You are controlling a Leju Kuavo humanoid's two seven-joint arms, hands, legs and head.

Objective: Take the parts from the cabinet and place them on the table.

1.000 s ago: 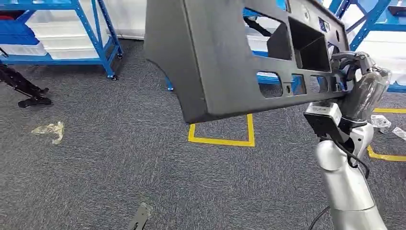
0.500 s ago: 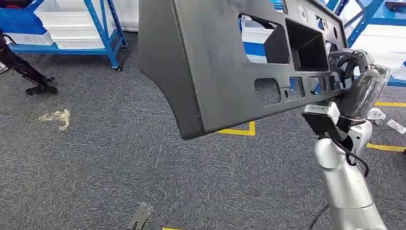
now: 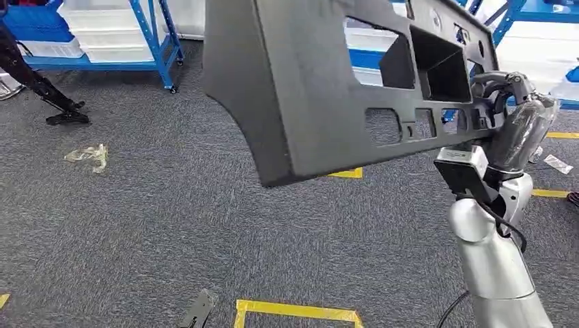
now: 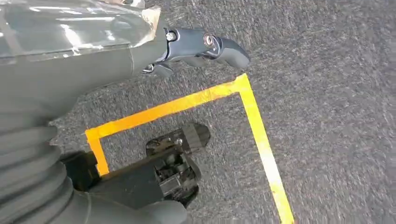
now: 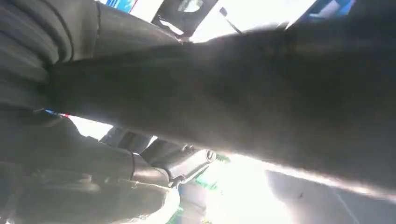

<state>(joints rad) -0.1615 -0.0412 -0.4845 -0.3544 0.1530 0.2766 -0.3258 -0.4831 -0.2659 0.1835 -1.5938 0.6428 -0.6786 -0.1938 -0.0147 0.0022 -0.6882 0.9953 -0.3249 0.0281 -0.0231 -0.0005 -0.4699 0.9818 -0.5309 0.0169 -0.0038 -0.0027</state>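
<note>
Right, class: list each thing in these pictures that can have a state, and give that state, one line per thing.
Black plastic panel: held off the floor, tilted, gripped at one end.
Right hand: grips the panel's end.
Left hand: hangs above the carpet, holds nothing.
Clear plastic wrapper: crumpled, lying on the carpet.

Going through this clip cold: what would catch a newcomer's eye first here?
The big dark plastic panel with cut-out windows, held up at its end by the right hand across the upper head view. Next, the yellow floor tape on the grey carpet and the blue shelving behind.
</note>
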